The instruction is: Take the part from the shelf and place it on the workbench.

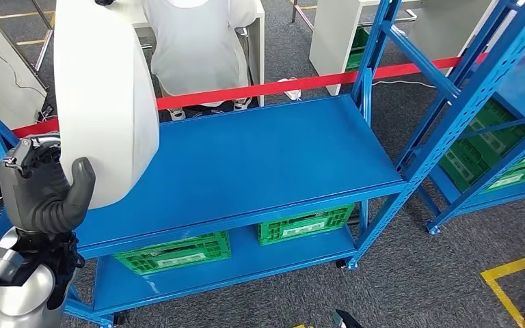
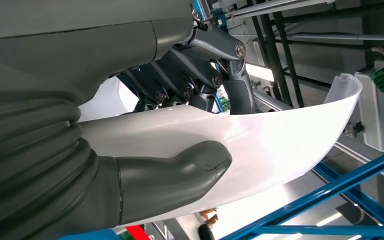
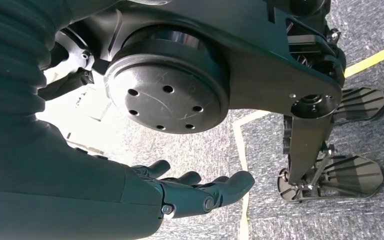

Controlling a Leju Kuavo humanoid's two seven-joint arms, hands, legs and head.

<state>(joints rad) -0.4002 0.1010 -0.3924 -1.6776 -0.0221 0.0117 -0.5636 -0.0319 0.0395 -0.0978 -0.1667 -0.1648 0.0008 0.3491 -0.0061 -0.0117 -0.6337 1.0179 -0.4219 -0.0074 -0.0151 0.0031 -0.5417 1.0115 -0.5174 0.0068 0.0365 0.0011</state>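
Observation:
The part (image 1: 102,96) is a long curved white panel, standing upright at the left of the head view. My left hand (image 1: 44,191) grips its lower end, thumb across the near face. In the left wrist view the same white part (image 2: 280,135) runs between the thick grey thumb (image 2: 180,175) and the darker fingers (image 2: 200,80). The blue shelf (image 1: 260,157) lies just behind the part, its top deck bare. My right hand (image 3: 190,190) hangs by my side above the carpet, fingers apart and holding nothing.
Green crates (image 1: 174,251) sit on the shelf's lower deck. A second blue rack (image 1: 492,137) with green crates stands at the right. Red tape (image 1: 301,83) runs behind the shelf, a person in white (image 1: 198,48) beyond it. Yellow floor marking (image 1: 513,273) lies at the lower right.

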